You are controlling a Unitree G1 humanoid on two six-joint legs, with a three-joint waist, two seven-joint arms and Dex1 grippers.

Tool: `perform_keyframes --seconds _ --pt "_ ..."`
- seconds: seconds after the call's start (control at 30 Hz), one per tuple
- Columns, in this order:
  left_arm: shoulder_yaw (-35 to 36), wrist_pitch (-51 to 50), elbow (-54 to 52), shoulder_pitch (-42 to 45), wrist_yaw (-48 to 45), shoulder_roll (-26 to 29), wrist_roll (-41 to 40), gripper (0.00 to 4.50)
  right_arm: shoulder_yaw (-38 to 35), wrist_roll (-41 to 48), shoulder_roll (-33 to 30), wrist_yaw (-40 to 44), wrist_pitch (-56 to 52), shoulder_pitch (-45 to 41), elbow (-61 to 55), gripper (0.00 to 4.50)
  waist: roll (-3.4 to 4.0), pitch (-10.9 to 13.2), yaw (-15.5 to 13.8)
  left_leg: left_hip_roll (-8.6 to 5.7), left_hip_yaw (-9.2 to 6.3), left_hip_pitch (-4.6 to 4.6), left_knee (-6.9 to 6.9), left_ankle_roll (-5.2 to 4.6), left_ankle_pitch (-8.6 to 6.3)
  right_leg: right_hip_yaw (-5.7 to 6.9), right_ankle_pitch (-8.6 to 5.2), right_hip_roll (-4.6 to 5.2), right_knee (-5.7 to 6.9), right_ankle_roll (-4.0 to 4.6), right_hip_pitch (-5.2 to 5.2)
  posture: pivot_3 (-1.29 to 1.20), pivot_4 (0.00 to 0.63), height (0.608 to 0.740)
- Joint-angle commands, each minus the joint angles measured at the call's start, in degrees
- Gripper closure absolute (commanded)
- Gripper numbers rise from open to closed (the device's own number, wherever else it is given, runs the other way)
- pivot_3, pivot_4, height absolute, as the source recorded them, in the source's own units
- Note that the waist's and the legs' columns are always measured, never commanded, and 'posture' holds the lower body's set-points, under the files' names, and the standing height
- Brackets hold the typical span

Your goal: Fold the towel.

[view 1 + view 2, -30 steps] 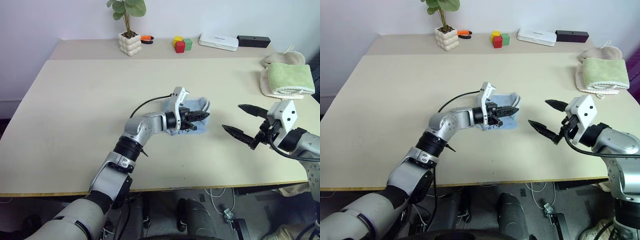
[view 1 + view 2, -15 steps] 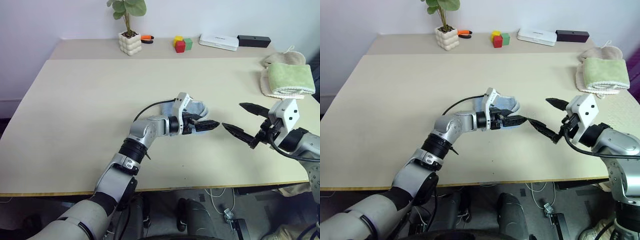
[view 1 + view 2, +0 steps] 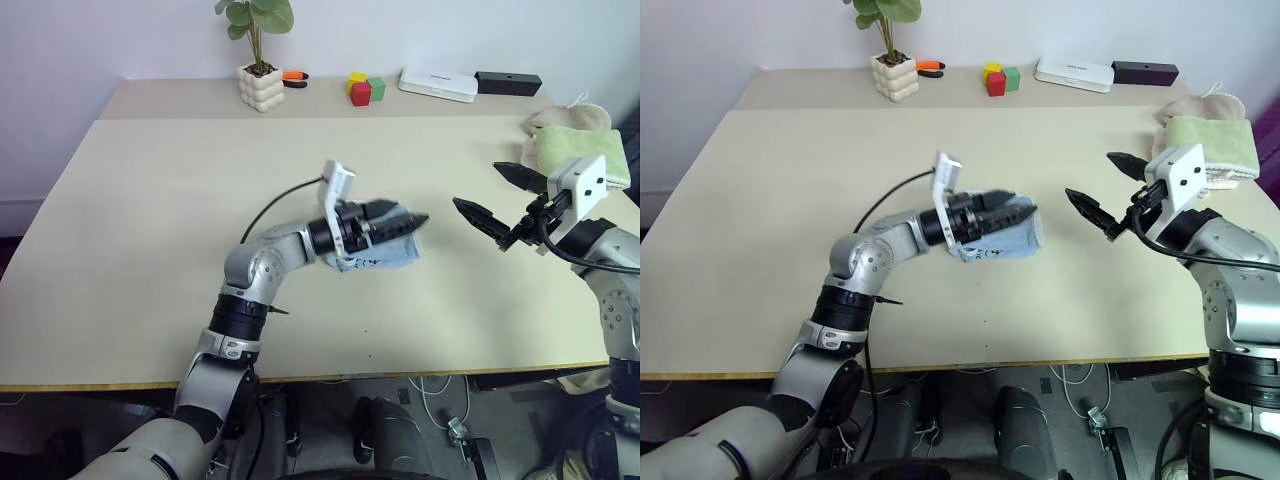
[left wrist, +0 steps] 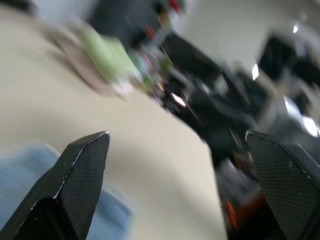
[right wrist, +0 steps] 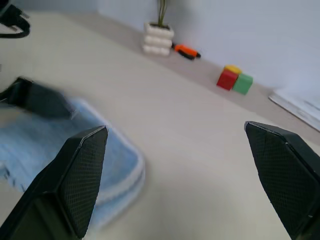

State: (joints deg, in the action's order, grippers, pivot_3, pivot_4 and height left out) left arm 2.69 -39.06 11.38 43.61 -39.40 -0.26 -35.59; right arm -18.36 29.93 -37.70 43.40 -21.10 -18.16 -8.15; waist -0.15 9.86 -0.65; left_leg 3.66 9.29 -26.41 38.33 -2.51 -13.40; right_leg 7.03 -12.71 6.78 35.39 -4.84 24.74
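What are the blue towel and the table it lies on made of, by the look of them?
The towel looks like soft terry or microfibre cloth: it lies in rounded, thick folds with a matte nap. The table looks like laminated board: flat, pale beige, faintly sheened, with a wood-coloured edge.

Left arm: extended forward, bent at the elbow.
Left end effector (image 3: 405, 222): fingers spread wide, nothing held.
Right end effector (image 3: 492, 197): fingers parted wide, raised, pointed leftward.

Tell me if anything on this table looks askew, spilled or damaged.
Nothing is spilled or damaged. The light blue towel lies mid-table as a rumpled bundle with uneven edges, not a neat fold. The left gripper hangs open just over it, and the right gripper is open to its right, holding nothing.
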Motion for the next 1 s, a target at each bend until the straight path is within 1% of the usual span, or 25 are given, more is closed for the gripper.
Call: perform_keyframes --seconds 0.03,0.07,0.1,0.17,0.2,0.23,0.27,0.33,0.4,0.53,0.67,0.77,0.87,1.0 --pt "5.6 4.3 0.7 1.1 4.3 -0.4 -1.2 1.03 2.2 3.8 7.3 -7.0 -2.8 -1.6 -6.0 1.00 0.03 0.0 0.2 0.00 0.00 0.03 -0.01 0.05 0.03 0.00 0.01 -0.02 0.05 -0.01 0.00 0.00 0.150 0.740" --pt "6.4 5.3 1.0 0.9 5.8 -0.9 -0.8 1.38 3.7 2.3 9.9 -9.8 -2.7 -1.9 -6.6 1.40 0.03 0.0 0.2 -0.02 0.01 0.03 -0.02 0.22 0.13 0.00 0.01 -0.02 0.08 -0.02 0.01 0.00 0.150 0.740" --pt "7.0 6.4 1.4 0.6 7.6 -1.5 -0.2 1.84 5.2 0.7 12.8 -12.9 -2.1 -2.4 -6.8 1.77 0.03 0.0 0.2 -0.04 0.00 0.04 -0.05 0.32 0.19 0.01 0.02 -0.04 0.13 -0.03 0.02 0.00 0.150 0.740" --pt "6.8 8.6 2.5 0.0 10.3 -2.7 1.6 2.83 6.9 -1.4 19.1 -20.7 -2.3 -4.1 -6.4 2.80 0.03 0.0 0.1 -0.04 0.00 0.04 -0.05 0.41 0.24 0.02 0.02 -0.06 0.16 -0.04 0.02 0.00 0.150 0.740" --pt "6.5 9.0 2.8 -0.2 10.9 -3.1 2.0 3.40 7.4 -2.7 21.3 -23.9 -2.4 -4.9 -6.2 3.38 0.04 0.0 -0.1 -0.04 -0.01 0.03 -0.03 0.42 0.26 0.02 0.02 -0.07 0.17 -0.04 0.02 0.00 0.150 0.740" --pt "5.6 9.5 3.0 -0.6 11.2 -3.6 2.9 3.86 8.0 -4.2 23.5 -27.0 -2.6 -5.4 -5.8 3.86 0.04 0.0 -0.2 -0.06 -0.01 0.02 -0.03 0.42 0.26 0.02 0.02 -0.05 0.18 -0.05 0.02 0.00 0.150 0.740" --pt "4.3 10.0 3.3 -1.1 11.2 -4.0 4.0 4.42 9.4 -5.9 25.0 -29.1 -2.8 -5.5 -5.7 4.40 0.04 0.0 -0.2 -0.07 -0.01 -0.01 -0.01 0.43 0.27 0.03 0.02 -0.05 0.18 -0.05 0.02 0.00 0.150 0.740" --pt "1.8 10.7 3.9 -2.0 11.2 -4.7 6.2 4.47 11.4 -7.7 27.6 -32.0 -2.9 -5.3 -6.1 4.46 0.04 0.0 -0.2 -0.10 -0.01 -0.03 0.02 0.42 0.26 0.02 0.03 -0.02 0.14 -0.06 0.00 0.00 0.150 0.740" --pt "0.6 11.1 4.5 -2.7 12.2 -6.0 7.1 4.47 11.7 -8.1 30.4 -34.8 -2.8 -5.2 -5.8 4.46 0.04 0.0 0.0 -0.14 0.00 -0.02 0.01 0.40 0.25 0.01 0.04 -0.02 0.09 -0.08 -0.04 0.00 0.150 0.740" --pt "-0.7 12.9 8.5 -2.8 15.6 -7.5 11.0 4.47 13.2 -10.9 32.2 -36.2 -1.9 -4.2 -2.1 4.46 0.06 0.0 0.2 -0.12 0.00 0.01 0.00 0.43 0.27 0.02 0.05 -0.08 0.14 -0.10 -0.02 0.00 0.150 0.740" --pt "-1.2 14.7 13.3 -2.2 16.8 -6.6 13.9 4.47 15.5 -15.0 31.2 -35.4 0.4 -1.4 3.0 4.46 0.07 0.0 0.4 -0.10 -0.01 0.04 -0.03 0.43 0.27 0.02 0.05 -0.09 0.16 -0.10 -0.03 0.00 0.150 0.740" --pt "-0.4 15.5 15.4 -2.1 17.5 -6.0 14.5 4.47 15.4 -15.9 31.5 -34.9 2.8 -0.1 5.1 4.46 0.07 0.0 0.8 -0.10 0.00 0.03 -0.06 0.43 0.27 0.01 0.05 -0.09 0.18 -0.10 0.02 0.00 0.150 0.740" --pt "0.7 15.5 15.6 -2.4 17.7 -4.7 14.3 4.47 15.7 -18.6 30.5 -35.1 4.3 1.1 7.9 4.46 0.06 0.0 1.2 -0.09 -0.01 0.03 -0.06 0.43 0.27 0.01 0.05 -0.09 0.19 -0.10 0.00 0.00 0.150 0.740" --pt "1.2 13.5 13.6 -3.6 16.1 -3.6 12.8 4.47 15.3 -19.0 30.0 -34.6 4.2 0.7 8.2 4.46 0.07 0.0 1.5 -0.08 -0.02 0.05 -0.06 0.43 0.27 0.01 0.05 -0.09 0.21 -0.10 0.00 0.00 0.150 0.740"
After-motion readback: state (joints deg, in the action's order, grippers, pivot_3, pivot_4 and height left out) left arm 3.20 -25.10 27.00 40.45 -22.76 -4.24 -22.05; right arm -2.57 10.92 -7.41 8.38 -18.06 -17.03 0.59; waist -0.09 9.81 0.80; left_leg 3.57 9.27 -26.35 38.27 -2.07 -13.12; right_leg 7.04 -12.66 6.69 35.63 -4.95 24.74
